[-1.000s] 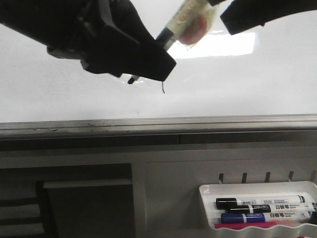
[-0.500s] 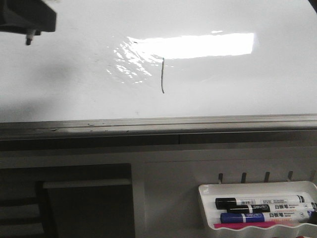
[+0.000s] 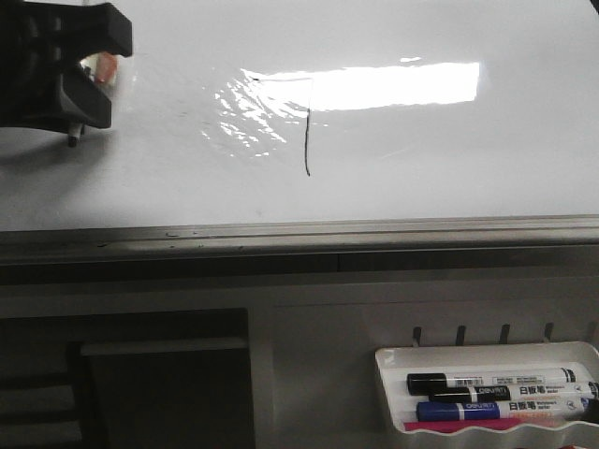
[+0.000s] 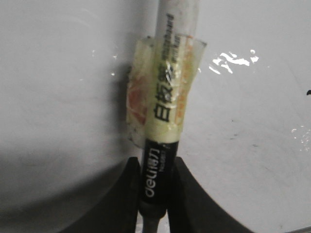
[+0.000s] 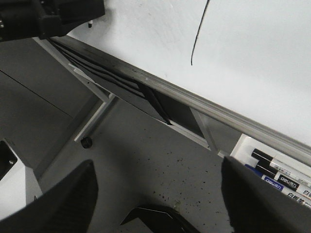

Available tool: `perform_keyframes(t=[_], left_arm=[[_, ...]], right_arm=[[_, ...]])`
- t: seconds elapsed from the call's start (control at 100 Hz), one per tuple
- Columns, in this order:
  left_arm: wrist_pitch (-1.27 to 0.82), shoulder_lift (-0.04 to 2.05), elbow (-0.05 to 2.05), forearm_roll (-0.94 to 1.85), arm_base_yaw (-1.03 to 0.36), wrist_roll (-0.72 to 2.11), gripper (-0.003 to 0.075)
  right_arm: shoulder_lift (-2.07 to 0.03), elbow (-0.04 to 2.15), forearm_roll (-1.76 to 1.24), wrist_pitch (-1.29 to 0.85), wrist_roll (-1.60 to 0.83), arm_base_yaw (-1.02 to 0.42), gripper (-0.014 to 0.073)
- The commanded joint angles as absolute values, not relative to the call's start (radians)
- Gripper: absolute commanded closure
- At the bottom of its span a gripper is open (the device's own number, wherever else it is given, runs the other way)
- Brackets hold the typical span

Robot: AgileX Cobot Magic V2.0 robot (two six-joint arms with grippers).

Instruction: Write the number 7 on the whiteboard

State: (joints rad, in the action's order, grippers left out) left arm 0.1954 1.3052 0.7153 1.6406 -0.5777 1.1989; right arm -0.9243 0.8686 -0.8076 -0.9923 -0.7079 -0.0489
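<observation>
From my station I see the whiteboard with the number 7 at its centre: a long near-vertical stroke, with a faint horizontal bar at its top that is largely washed out by the glare, so I cannot judge how clean that bar is. My left end effector sits well to the left of the 7, near the board's upper left corner, and it is closed on the marker, the fingers pinching the black lower barrel on both sides. A wrap of yellowish tape around the barrel holds a reddish piece against it, probably a magnet that lets the marker stick to the board. The tip points at the board, though I cannot tell whether it touches. I judge the arm is putting the marker back on the board, off to the side of the figure. My right end effector hangs below the whiteboard's grey edge strip, its fingers spread wide with nothing between them, clear of the writing. The marker tray with spare pens lies below the whiteboard, toward the right.
</observation>
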Motion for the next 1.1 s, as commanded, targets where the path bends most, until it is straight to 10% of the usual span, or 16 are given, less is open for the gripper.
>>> perform_keyframes(t=[0.0,0.29,0.63,1.089], left_arm=[[0.182,1.313,0.761,1.633,-0.575,1.19,0.0741],[0.175,1.318,0.763,1.624,-0.575,1.19,0.0719],[0.156,1.3,0.763,1.623,-0.575,1.198,0.024],[0.154,0.953,0.72,1.623,-0.575,1.41,0.0227]], right_arm=[[-0.916,0.892,-0.858,-0.98,-0.706,-0.041,0.0126],[-0.916,0.892,-0.858,-0.991,-0.706,-0.041,0.0126],[-0.916,0.892,-0.858,-0.999,-0.706,-0.041,0.0126],[-0.856,0.892,-0.927,-0.922,-0.706,-0.041,0.0134]])
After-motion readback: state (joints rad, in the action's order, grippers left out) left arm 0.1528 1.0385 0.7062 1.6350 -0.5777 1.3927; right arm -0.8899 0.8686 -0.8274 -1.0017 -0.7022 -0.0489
